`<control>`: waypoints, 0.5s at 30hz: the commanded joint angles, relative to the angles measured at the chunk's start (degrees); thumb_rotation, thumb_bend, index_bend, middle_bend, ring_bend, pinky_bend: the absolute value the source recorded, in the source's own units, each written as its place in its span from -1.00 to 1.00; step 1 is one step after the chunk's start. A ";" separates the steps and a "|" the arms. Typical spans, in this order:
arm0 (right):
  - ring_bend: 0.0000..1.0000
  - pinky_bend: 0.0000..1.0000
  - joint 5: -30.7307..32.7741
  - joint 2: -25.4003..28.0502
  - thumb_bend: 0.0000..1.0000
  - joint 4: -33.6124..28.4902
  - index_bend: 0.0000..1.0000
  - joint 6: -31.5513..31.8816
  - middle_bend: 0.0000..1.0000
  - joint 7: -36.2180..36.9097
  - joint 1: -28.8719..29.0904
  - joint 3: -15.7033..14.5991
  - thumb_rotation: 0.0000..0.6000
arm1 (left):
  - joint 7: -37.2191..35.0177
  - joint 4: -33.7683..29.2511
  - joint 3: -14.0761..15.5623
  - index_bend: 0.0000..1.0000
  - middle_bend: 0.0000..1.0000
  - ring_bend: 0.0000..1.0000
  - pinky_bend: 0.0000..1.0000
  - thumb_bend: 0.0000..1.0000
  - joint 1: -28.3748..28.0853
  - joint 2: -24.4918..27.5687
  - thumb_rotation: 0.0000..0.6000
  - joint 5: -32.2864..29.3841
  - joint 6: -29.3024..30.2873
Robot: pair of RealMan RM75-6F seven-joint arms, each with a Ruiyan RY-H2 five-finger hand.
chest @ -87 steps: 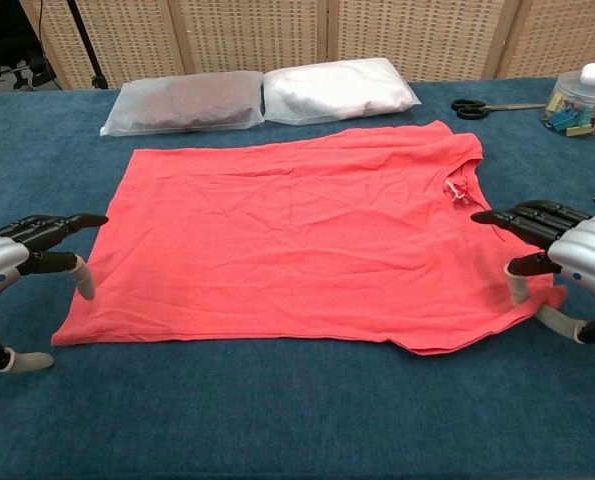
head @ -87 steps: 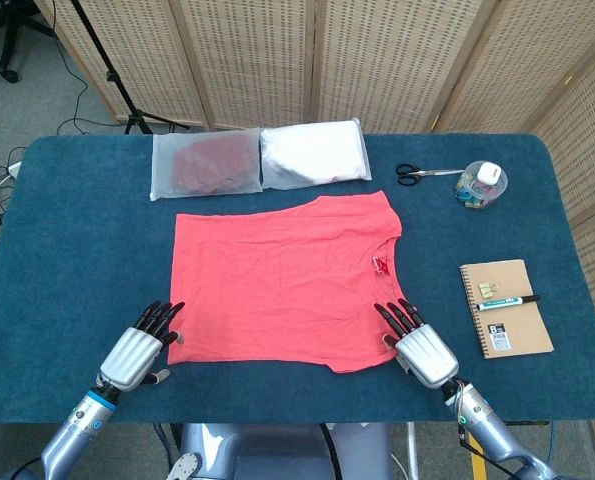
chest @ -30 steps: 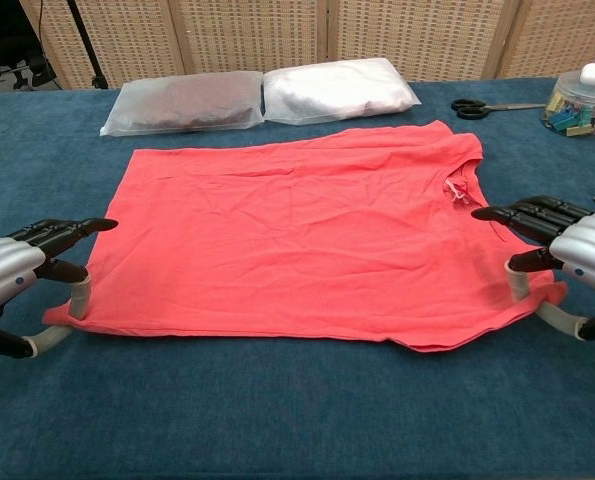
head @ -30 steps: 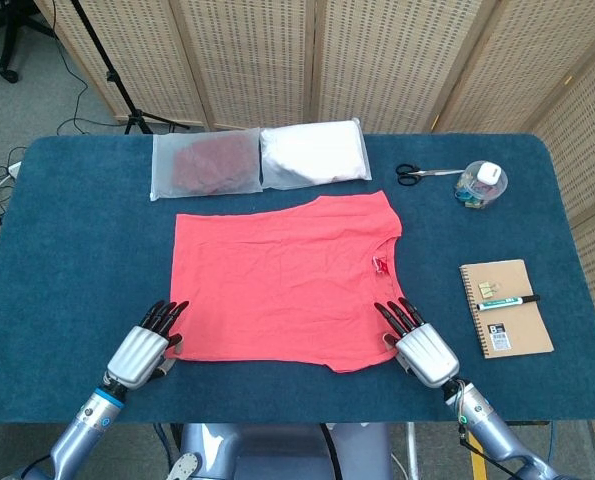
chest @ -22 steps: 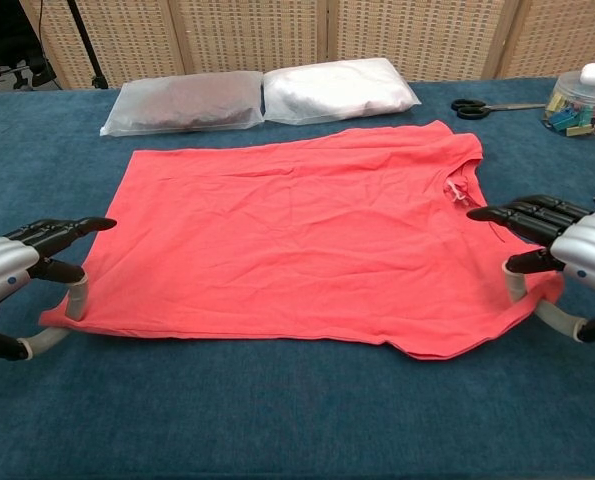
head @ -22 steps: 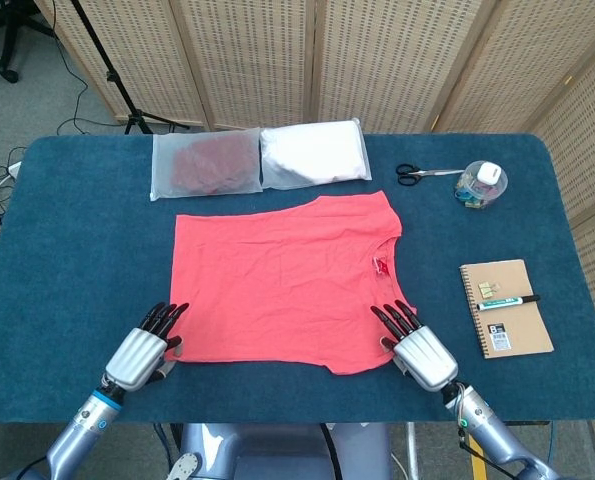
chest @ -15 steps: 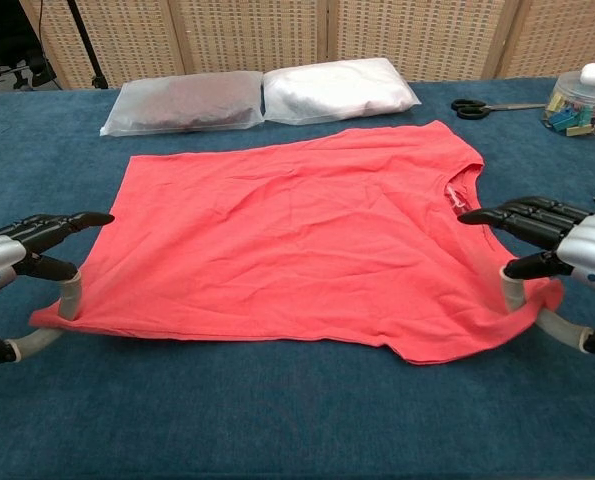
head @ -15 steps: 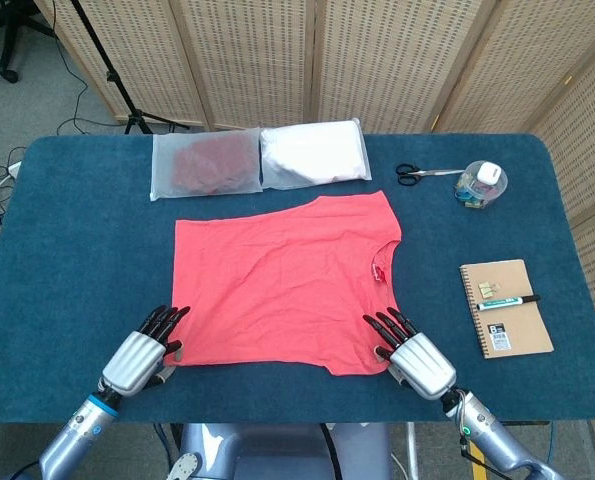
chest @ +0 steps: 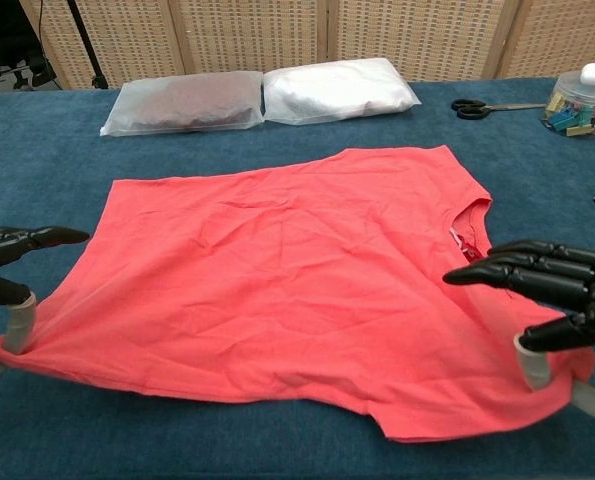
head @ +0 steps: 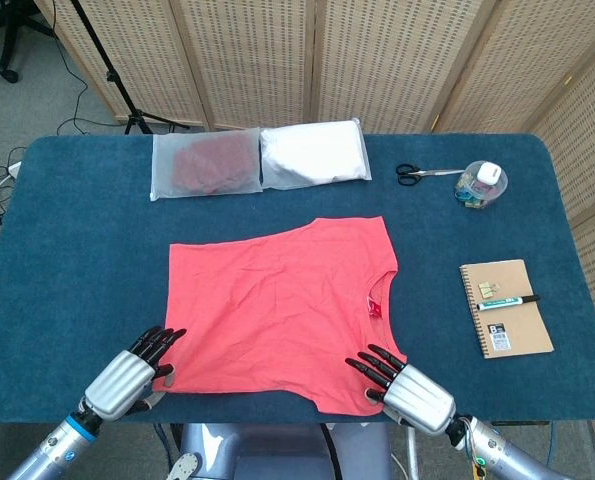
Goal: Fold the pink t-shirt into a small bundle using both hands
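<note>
While the pink t-shirt (head: 282,305) lies spread on the blue table (head: 77,230), I see my left hand (head: 127,375) pinching its near left corner between thumb and finger, and my right hand (head: 402,388) pinching the near right corner, other fingers (chest: 517,270) extended forward, close together.

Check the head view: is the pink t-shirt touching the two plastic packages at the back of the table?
No, a strip of bare blue table separates the pink t-shirt from the packages.
</note>
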 commanded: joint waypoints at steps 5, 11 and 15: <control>-1.00 -1.00 -4.78 2.13 0.24 -1.44 0.17 -0.48 -0.92 0.33 1.24 -3.18 1.00 | -2.00 -2.88 2.75 0.42 -1.00 -1.00 -1.00 0.18 -0.02 2.97 1.00 2.05 -0.97; -1.00 -1.00 -7.01 2.79 0.24 -2.01 0.17 -0.13 -0.92 0.34 1.25 -4.59 1.00 | -3.24 -4.29 3.93 0.42 -1.00 -1.00 -1.00 0.19 0.05 4.47 1.00 2.60 -1.77; -1.00 -1.00 -7.81 2.68 0.26 -1.64 0.17 0.01 -0.92 0.71 1.25 -4.98 1.00 | -5.93 -4.81 4.75 0.42 -1.00 -1.00 -1.00 0.19 -0.24 5.25 1.00 3.48 -2.01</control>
